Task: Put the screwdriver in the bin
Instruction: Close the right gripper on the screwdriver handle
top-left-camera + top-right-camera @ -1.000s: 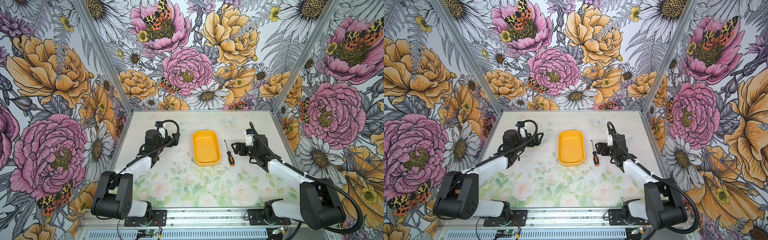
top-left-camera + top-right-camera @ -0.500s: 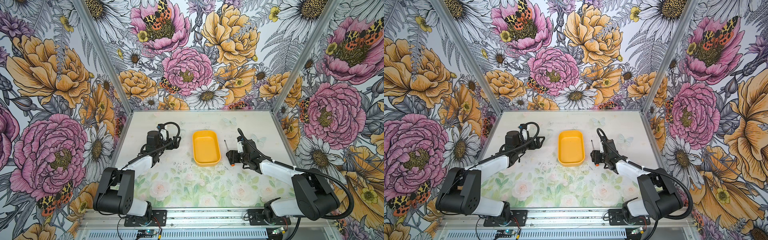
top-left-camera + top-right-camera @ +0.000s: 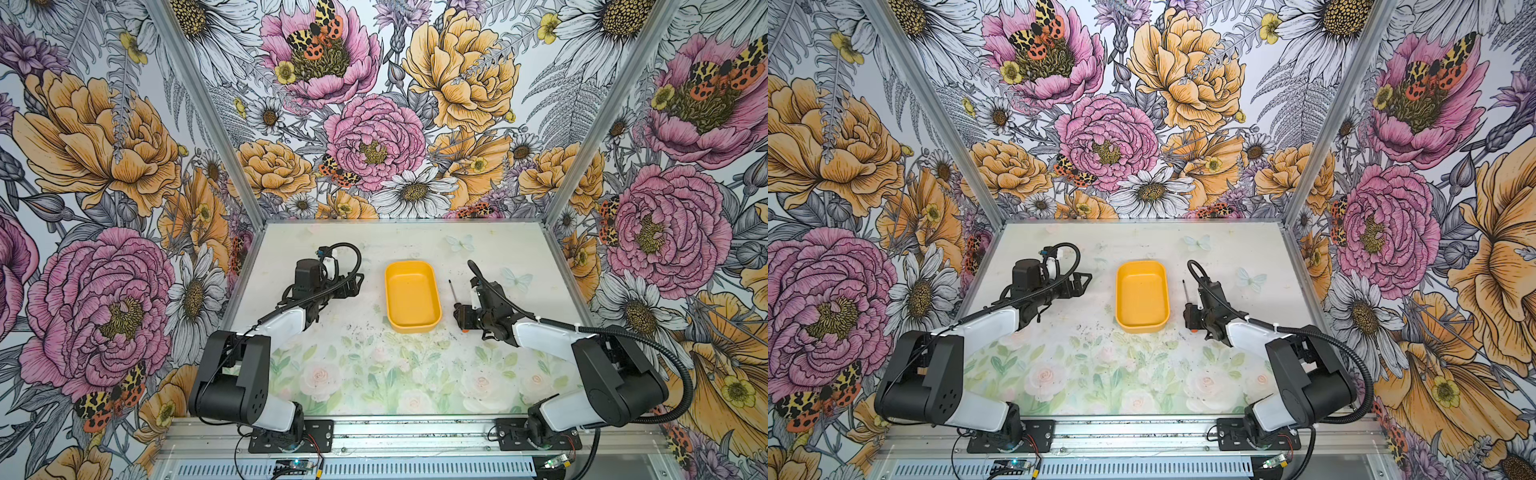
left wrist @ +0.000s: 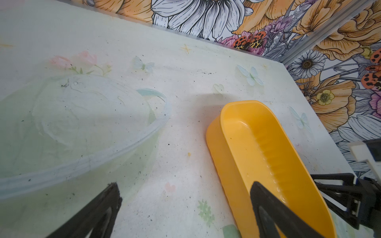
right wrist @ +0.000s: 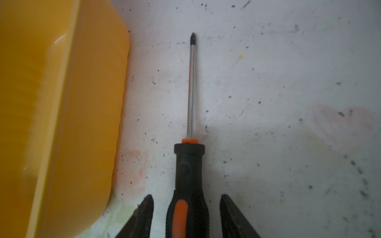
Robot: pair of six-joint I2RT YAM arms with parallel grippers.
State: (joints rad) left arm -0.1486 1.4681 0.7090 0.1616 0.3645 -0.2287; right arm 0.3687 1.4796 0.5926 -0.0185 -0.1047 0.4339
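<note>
Two fingers of the right gripper flanked the black-and-orange handle of the screwdriver. A narrow strip of table showed on each side, so the jaws stood partly open and gripped nothing. The screwdriver lay flat, its shaft pointing away from the gripper along the long wall of the bin, just beside it but apart. In both top views it lay outside the bin, to its right. Beyond the bin's other side, the left gripper was spread wide and empty.
</note>
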